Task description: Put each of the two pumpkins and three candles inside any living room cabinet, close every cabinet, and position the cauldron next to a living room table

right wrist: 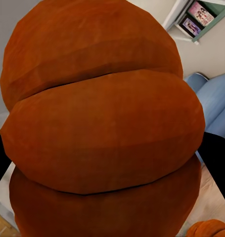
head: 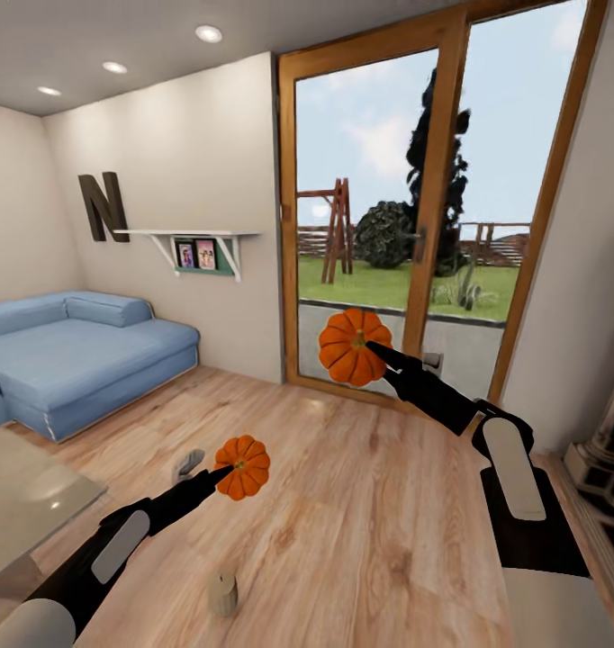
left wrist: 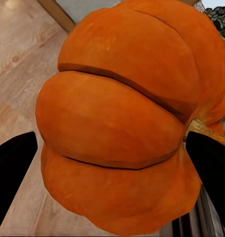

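My left gripper [head: 224,473] is shut on a small orange pumpkin [head: 242,467], held low over the wood floor; in the left wrist view this pumpkin [left wrist: 117,133] bulges between the dark fingers [left wrist: 13,173]. My right gripper [head: 376,347] is shut on a second pumpkin [head: 350,346], raised in front of the glass door. That pumpkin [right wrist: 102,123] sits between the fingers [right wrist: 217,163] in the right wrist view. One tan candle [head: 222,594] stands on the floor below the left arm. The grey table [head: 23,504] corner is at lower left. Cabinet and cauldron are out of view.
A blue sofa [head: 73,351] stands at the left wall under a white shelf [head: 194,238]. The wood-framed glass door [head: 433,198] is straight ahead. A small grey part of my left gripper shows beside the left pumpkin. A dark piece of furniture [head: 606,463] is at the right edge.
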### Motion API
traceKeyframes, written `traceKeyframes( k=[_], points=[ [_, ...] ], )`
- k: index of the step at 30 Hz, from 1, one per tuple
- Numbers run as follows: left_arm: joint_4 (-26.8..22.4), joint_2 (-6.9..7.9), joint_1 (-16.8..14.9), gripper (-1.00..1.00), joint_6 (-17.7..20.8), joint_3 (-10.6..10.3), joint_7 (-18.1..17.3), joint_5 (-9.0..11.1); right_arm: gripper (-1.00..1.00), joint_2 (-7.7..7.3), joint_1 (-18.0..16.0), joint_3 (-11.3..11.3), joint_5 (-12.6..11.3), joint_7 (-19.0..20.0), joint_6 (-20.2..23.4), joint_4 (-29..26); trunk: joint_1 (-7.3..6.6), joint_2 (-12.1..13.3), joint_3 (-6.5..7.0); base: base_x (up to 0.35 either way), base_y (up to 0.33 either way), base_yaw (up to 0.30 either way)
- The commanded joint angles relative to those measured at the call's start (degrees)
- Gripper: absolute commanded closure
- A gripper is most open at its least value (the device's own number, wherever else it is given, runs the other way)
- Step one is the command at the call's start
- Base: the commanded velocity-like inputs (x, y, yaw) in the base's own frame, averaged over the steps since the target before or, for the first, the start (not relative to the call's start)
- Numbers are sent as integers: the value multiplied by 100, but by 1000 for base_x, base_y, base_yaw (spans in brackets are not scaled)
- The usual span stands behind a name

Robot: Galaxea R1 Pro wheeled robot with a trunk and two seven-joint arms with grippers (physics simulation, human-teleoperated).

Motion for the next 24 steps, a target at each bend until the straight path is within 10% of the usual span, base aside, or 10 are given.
traceKeyframes(
  k=[1,24],
  points=[
    [-5,4,-5,100,30,-13,4,78,100,1,-5,-10,-21,22,33,-1,-4,-4,-6,-342,-60,0],
    [5,2,-5,100,19,-23,-3,61,100,1,-5,-10,-21,31,33,-6,-4,-4,-6,-150,-77,216]
  ],
)
